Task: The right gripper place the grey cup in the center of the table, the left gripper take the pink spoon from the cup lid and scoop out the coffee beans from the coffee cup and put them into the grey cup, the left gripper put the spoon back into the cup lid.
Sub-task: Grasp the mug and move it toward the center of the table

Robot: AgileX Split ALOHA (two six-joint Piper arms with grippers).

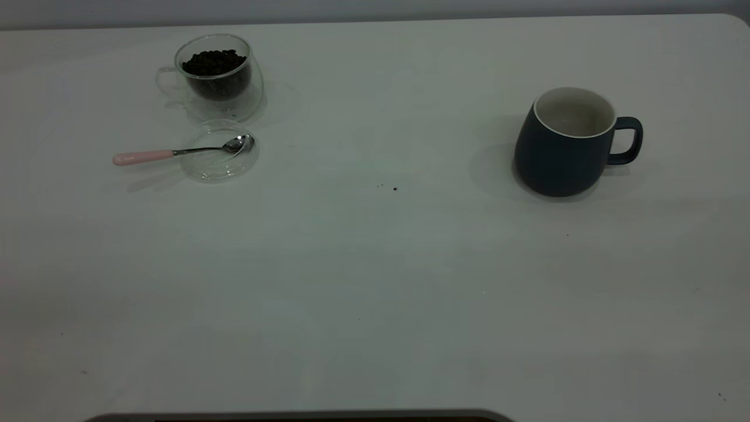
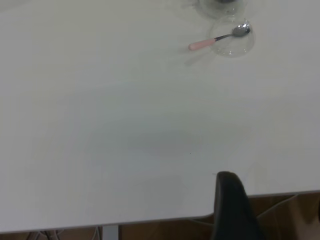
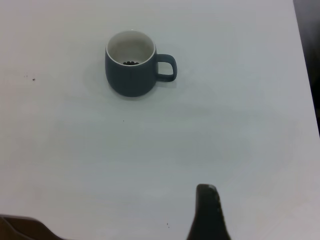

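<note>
While both arms sit back at the near counter (image 1: pixel 375 293) edge, left tool (image 2: pixel 232 207) and right tool (image 3: pixel 207 215) barely visible, openness impossible to tell, grey cup (image 1: pixel 565 143) upright at right, a few beans inside, pink spoon (image 1: pixel 176 153) resting across cup lid (image 1: pixel 220 167), coffee cup (image 1: pixel 217 76) of coffee beans (image 1: pixel 214 61) just behind.

We find no writing, label, brand, number or sign that can be read in any view. The mug (image 1: pixel 565 149), the glass cup (image 1: pixel 220 79), the glass lid (image 1: pixel 220 153), the spoon (image 1: pixel 176 153) and the surface (image 1: pixel 375 281) all look plain to us.
</note>
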